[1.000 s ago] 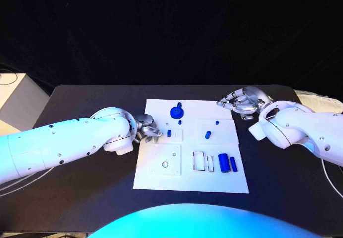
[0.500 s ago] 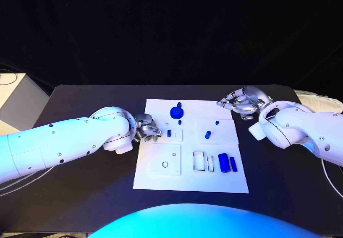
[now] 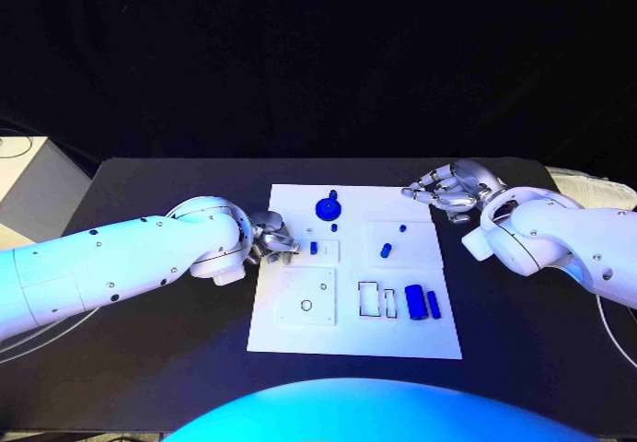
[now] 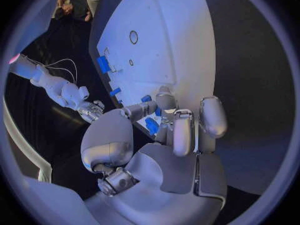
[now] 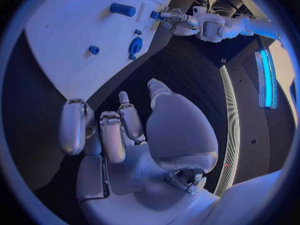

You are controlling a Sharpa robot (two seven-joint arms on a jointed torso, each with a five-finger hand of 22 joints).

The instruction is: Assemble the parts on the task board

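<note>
Black tabletop (image 3: 159, 368) carries the white rectangular task board (image 3: 353, 336); left robot hand (image 3: 273, 241) hovers empty above its left edge, right robot hand (image 3: 449, 191) curled, holding nothing

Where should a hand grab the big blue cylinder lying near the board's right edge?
Probably across the middle of the big blue cylinder, coming straight down from above. It lies flat with its long sides open enough for fingers, though a thinner blue bar sits close on its right, so the right hand should pinch narrowly.
</note>
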